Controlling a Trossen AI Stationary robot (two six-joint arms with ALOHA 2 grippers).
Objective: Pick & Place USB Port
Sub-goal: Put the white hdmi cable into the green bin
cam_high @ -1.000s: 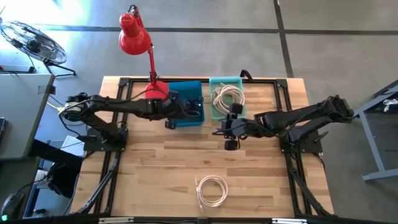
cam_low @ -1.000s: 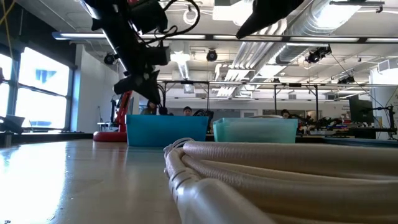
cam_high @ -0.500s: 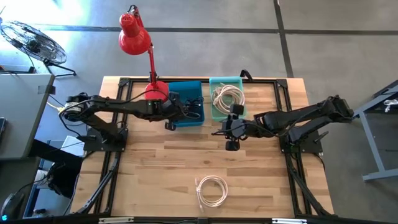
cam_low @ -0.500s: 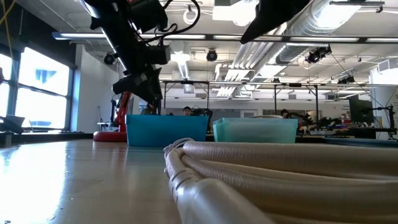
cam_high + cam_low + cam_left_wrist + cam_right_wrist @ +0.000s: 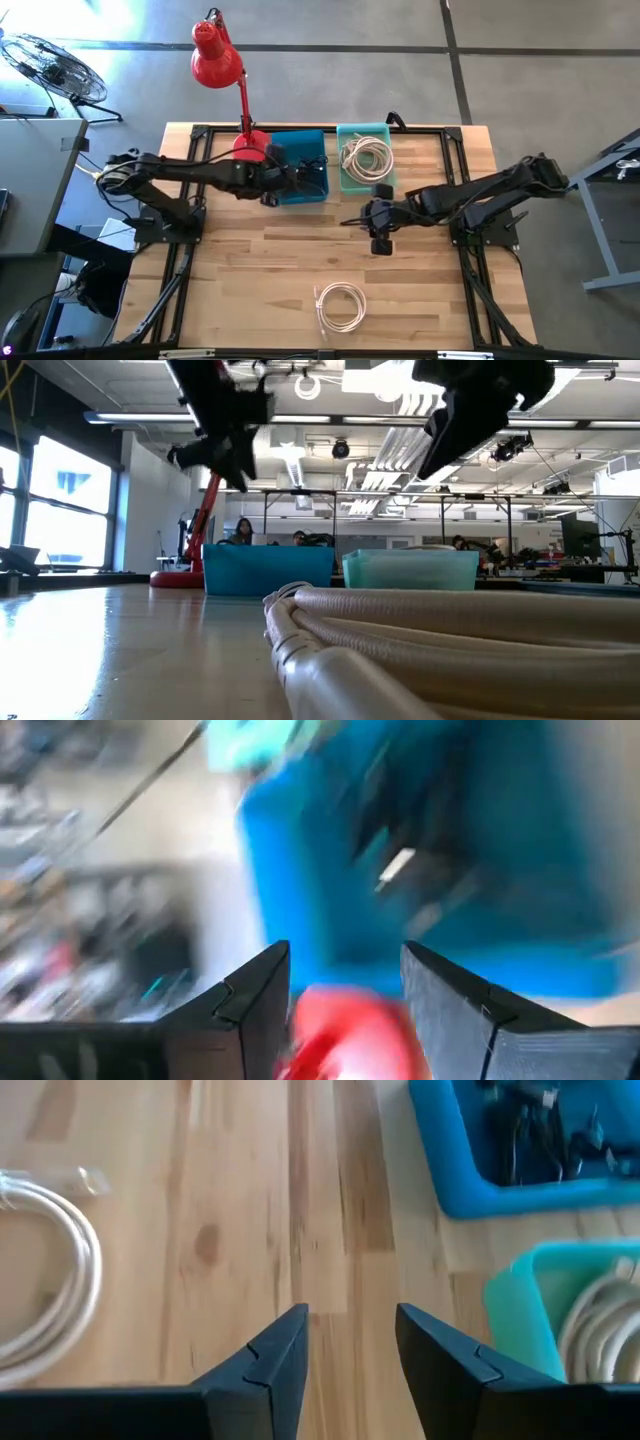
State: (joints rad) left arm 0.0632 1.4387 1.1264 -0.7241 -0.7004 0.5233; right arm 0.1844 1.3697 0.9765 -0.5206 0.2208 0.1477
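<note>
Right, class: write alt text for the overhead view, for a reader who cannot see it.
Two dark robot arms reach over a wooden table: the left gripper at the blue bin, the right gripper above bare wood. A teal bin holds coiled white cable, another white cable coil lies nearer.

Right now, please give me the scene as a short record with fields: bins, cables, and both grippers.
blue bin: at the far side of the table, holds dark cables
teal bin: right of the blue bin, holds a white cable coil
loose white cable: coiled on the table's near side
left gripper: at the blue bin's left edge, open, holding nothing
right gripper: over bare wood near the teal bin, open, empty
red lamp: left of the blue bin
</note>
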